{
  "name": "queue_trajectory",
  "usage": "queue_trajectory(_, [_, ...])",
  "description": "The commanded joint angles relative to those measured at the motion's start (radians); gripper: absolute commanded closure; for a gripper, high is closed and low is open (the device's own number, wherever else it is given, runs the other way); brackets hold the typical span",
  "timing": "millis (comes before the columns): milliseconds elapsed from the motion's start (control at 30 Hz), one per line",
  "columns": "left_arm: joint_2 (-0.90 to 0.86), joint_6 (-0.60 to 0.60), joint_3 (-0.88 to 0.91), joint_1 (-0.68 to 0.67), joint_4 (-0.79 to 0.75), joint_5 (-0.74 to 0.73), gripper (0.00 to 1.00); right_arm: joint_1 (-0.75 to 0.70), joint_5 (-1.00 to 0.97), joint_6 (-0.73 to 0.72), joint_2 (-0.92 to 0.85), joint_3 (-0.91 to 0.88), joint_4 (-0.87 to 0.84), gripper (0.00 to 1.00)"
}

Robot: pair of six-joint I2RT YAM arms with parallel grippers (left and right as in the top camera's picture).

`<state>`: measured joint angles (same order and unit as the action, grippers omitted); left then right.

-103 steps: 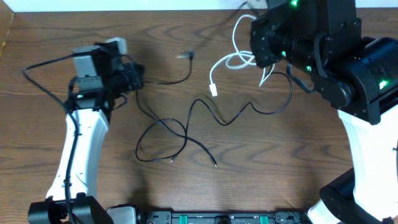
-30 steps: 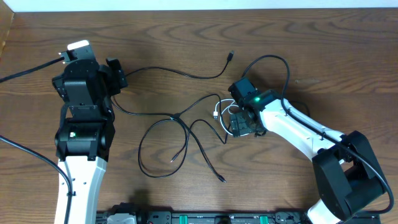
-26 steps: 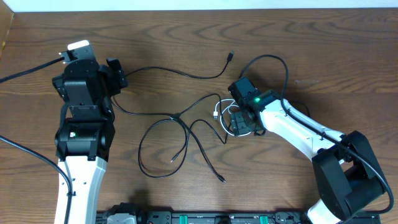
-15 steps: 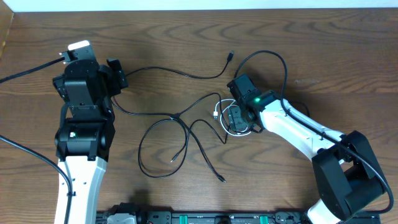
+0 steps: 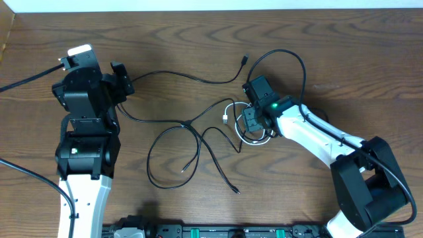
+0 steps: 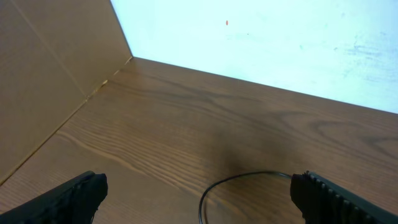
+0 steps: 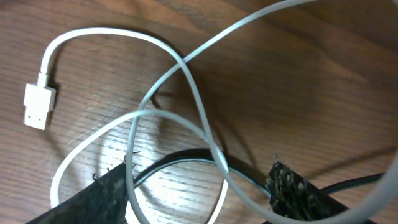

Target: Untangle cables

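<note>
While the right gripper [image 7: 196, 183] sat open astride the white cable [image 7: 180, 61] and a black cable [image 7: 186, 155], closing risked pinching both and cinching the tangle; left gripper [image 6: 199, 190] open too, empty.

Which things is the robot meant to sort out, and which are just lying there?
For the job:
- black cables, crossing each other
- white cable, looped by the right pincer
- left pincer, open like the right one

Just there:
- wooden table
- cardboard wall at the table's edge
</note>
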<state>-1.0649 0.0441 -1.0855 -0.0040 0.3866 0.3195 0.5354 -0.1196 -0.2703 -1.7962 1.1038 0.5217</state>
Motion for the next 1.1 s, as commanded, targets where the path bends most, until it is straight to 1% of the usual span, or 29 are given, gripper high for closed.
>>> queue_trajectory(0, [0.008,-0.014,-0.014,-0.004,0.002,0.003,0.00,-0.016,-0.001,0.006,-0.034,-0.008,-0.003,0.35])
queue_trajectory(67, [0.008,-0.014,-0.014,-0.004,0.002,0.003,0.01,-0.020,-0.001,0.006,-0.046,-0.008,-0.003,0.35])
queue_trajectory(133, [0.008,-0.014,-0.014,-0.004,0.002,0.003,0.01,-0.019,0.000,0.007,-0.059,-0.008,-0.006,0.27])
queue_trajectory(200, [0.008,-0.014,-0.014,-0.004,0.002,0.003,0.01,-0.020,0.000,0.007,-0.070,-0.008,-0.004,0.22])
queue_trajectory(233, [0.008,-0.014,-0.014,-0.004,0.002,0.003,0.01,-0.020,-0.001,0.007,-0.076,-0.008,-0.003,0.21])
queue_trajectory(300, [0.008,-0.014,-0.014,-0.004,0.002,0.003,0.01,-0.019,0.004,0.007,-0.081,-0.008,-0.003,0.23])
queue_trajectory(333, [0.008,-0.014,-0.014,-0.004,0.002,0.003,0.01,-0.019,0.011,0.007,-0.082,-0.008,-0.004,0.29])
queue_trajectory(500, [0.008,-0.014,-0.014,-0.004,0.002,0.003,0.01,-0.019,0.072,0.006,-0.082,-0.007,-0.001,0.73])
queue_trajectory(567, [0.008,-0.014,-0.014,-0.004,0.002,0.003,0.01,-0.019,0.104,0.006,-0.078,-0.005,0.018,0.97])
queue_trajectory(600, [0.008,-0.014,-0.014,-0.004,0.002,0.003,0.01,-0.020,0.108,0.006,-0.075,-0.002,0.032,0.99])
queue_trajectory(767, [0.008,-0.014,-0.014,-0.004,0.002,0.003,0.01,-0.020,0.107,0.006,-0.032,0.032,0.140,0.99])
queue_trajectory(900, [0.008,-0.014,-0.014,-0.004,0.002,0.003,0.01,-0.020,0.099,0.006,0.032,0.094,0.241,0.99])
queue_trajectory(1067, [0.008,-0.014,-0.014,-0.004,0.002,0.003,0.01,-0.020,0.096,0.035,0.105,0.177,0.312,0.99])
